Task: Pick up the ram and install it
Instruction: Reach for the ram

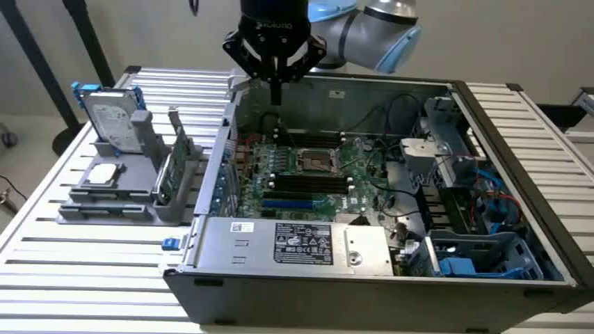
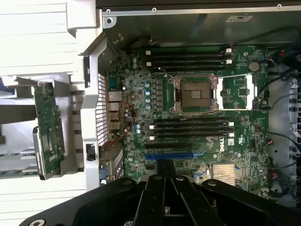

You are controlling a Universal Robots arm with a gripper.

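Arm [image 1: 371, 28] cut off at the exterior view's top edge, power supply label [image 1: 304, 245] too small to read, tool [image 2: 164, 165] hiding part of the motherboard [image 2: 249, 136]

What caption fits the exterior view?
Shut gripper hangs above the motherboard in the open computer case; a grey parts rack stands at the exterior view's left.
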